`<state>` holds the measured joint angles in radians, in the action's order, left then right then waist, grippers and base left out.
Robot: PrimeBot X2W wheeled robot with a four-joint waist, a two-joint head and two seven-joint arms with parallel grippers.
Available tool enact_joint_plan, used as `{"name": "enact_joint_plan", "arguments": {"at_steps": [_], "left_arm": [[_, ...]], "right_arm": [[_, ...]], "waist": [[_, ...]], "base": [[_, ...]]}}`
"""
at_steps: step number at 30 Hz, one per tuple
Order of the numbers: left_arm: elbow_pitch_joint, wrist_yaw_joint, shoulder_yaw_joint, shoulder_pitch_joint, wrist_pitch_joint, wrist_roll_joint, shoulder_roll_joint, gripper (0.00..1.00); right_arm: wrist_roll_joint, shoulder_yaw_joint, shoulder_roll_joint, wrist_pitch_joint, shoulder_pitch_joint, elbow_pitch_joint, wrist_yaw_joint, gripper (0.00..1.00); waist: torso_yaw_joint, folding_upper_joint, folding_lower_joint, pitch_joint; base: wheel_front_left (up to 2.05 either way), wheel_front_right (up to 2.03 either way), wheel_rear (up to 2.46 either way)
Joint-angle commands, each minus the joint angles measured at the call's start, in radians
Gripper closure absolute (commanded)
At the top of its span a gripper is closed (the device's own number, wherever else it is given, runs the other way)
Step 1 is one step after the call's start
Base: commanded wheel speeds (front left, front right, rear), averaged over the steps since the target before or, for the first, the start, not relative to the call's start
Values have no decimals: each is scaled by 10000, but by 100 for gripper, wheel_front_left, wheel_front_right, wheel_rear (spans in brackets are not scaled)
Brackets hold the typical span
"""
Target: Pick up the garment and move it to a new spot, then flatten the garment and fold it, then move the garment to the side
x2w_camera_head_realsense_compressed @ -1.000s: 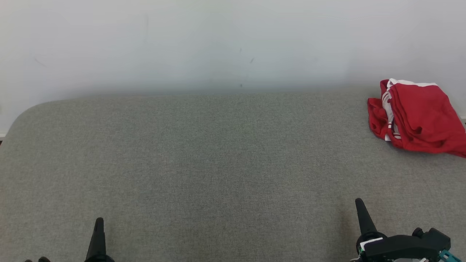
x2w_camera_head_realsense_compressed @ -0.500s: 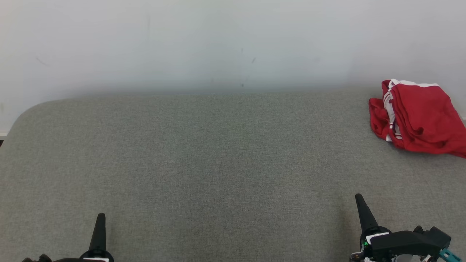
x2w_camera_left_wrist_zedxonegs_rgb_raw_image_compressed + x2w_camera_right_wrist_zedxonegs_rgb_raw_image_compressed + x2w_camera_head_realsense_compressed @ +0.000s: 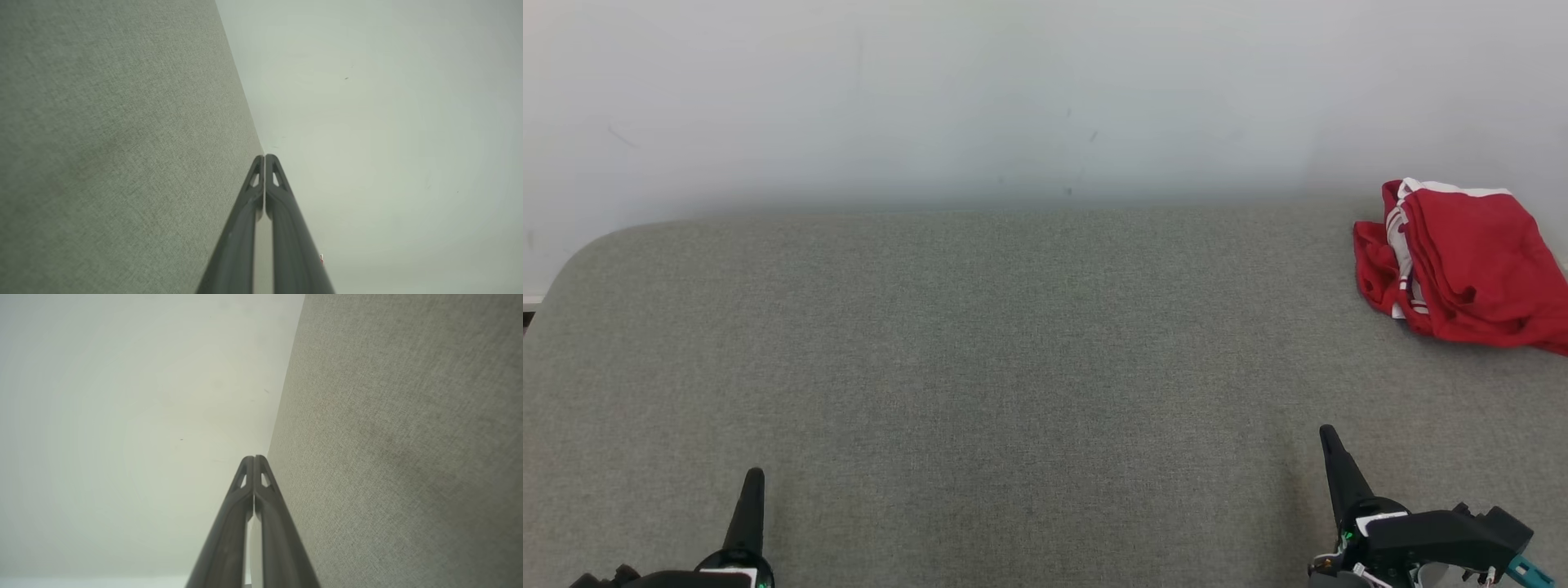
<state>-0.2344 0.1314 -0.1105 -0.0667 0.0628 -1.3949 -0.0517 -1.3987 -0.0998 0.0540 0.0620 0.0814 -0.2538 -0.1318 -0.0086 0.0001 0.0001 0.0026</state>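
Red garment (image 3: 1462,261), bunched, at far right edge of grey worktop (image 3: 1013,343). Lies ahead and rightward of right hand (image 3: 1330,437), well apart; much farther from left hand (image 3: 754,480). Both hands pinched together, empty. Probably the right arm's reach.

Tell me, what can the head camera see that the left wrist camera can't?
Extra in the head view: the red garment with white stripes, bunched at the far right of the grey surface, and the right gripper, shut, at the lower right. Extra in the left wrist view: a close look along the two fingers of the left gripper, pressed together, with small slots near their tips. Both: the left gripper, the grey surface and the pale wall behind it.
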Motion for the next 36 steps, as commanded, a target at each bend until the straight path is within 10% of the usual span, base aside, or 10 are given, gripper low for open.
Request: {"name": "enact_joint_plan", "arguments": {"at_steps": [1,36], "left_arm": [[13,-10,-33,-182,31,-204,9,100],[-125,-13,-53,-480,536,-2201,24,100]], "right_arm": [[-189,-24,-31,57,107,72,16,100],[-2144,-154,-59,559,300,107,21,100]], "waist": [[2,-1,-1,0],[86,-1,-1,5]], "base": [[0,0,0],[0,0,0]]}}
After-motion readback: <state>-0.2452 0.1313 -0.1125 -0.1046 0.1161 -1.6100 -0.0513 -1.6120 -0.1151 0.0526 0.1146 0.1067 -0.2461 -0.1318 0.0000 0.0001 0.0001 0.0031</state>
